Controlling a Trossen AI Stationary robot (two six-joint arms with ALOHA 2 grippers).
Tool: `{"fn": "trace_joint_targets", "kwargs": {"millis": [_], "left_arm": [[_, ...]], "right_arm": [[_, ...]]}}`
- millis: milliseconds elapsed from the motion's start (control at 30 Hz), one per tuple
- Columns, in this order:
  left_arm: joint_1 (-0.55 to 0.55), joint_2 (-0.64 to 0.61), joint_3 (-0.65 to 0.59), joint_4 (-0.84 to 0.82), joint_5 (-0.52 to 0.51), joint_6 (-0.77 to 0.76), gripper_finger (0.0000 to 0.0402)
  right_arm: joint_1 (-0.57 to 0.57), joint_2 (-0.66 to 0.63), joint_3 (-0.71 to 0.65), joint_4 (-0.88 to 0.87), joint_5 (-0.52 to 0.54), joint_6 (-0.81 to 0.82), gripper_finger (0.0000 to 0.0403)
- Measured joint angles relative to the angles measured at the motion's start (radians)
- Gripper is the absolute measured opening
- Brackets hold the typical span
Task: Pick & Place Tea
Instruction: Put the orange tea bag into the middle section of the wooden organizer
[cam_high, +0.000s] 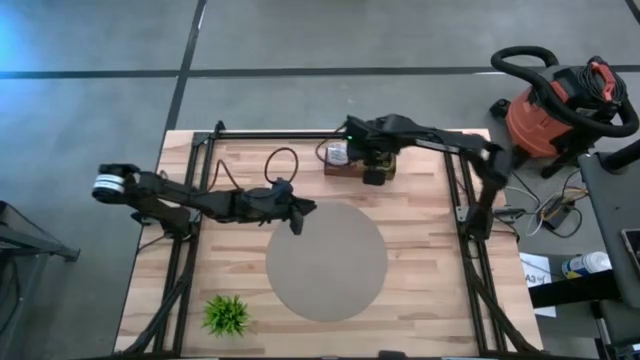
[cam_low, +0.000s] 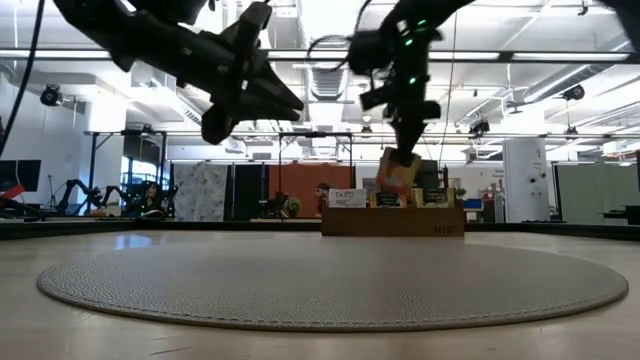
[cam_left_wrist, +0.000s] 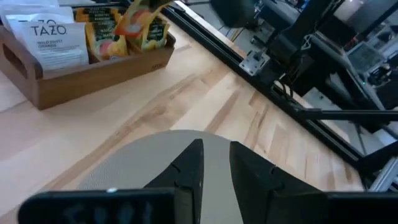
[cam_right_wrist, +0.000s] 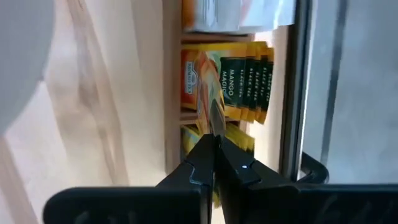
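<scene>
Table (cam_high: 420, 220): light wood planks, black frame rails along both sides.
Mat (cam_high: 327, 262): round, grey, flat on the middle of the table (nothing lying on it).
Wooden box (cam_high: 345, 170): at the far edge of the table, just beyond the mat; compartments hold upright sachets, white Tazo packets at one end.
Tea (cam_right_wrist: 239, 84): yellow-green sachets with dark label panels, "Mango Magic" readable, packed in a row in the box's middle compartment; more yellow ones in the next compartment.
Right gripper (cam_right_wrist: 214, 149): over the box, fingers pressed together on the top edge of one orange-and-yellow sachet (cam_right_wrist: 208, 102).
Held sachet, low view: hangs from the fingertips just above the box rim, tilted, its lower part level with the other sachets (whether it is clear of them I cannot tell).
Left gripper (cam_high: 297, 222): hovering above the mat's far-left edge, well off the surface in the low view; fingers slightly apart, nothing between them.
Left fingers (cam_left_wrist: 189, 168): dark, pointing out over the mat.
Plant (cam_high: 227, 314): small, green, on the table's near-left corner, beside the mat.
Shop vacuum (cam_high: 555, 105): red and black, on the floor off the table's far-right corner.
</scene>
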Motion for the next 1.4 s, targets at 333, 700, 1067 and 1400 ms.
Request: {"fn": "trace_joint_targets", "kwargs": {"millis": [333,700,1067,1400], "left_arm": [[-0.03,-0.014,-0.014,-0.002,0.0,-0.007,0.0074],[-0.045,-0.014,-0.015,-0.002,-0.001,-0.007,0.0074],[-0.047,-0.014,-0.015,-0.002,-0.005,-0.006,0.0074],[-0.047,-0.014,-0.015,-0.002,-0.009,-0.006,0.0074]], "right_arm": [[-0.003,0.246,0.281,-0.212,0.027,-0.086,0.0008],[-0.017,0.322,0.374,-0.243,0.029,-0.103,0.0008],[-0.027,0.325,0.308,-0.258,0.026,-0.103,0.0008],[-0.026,0.322,0.33,-0.288,0.056,-0.102,0.0008]]}}
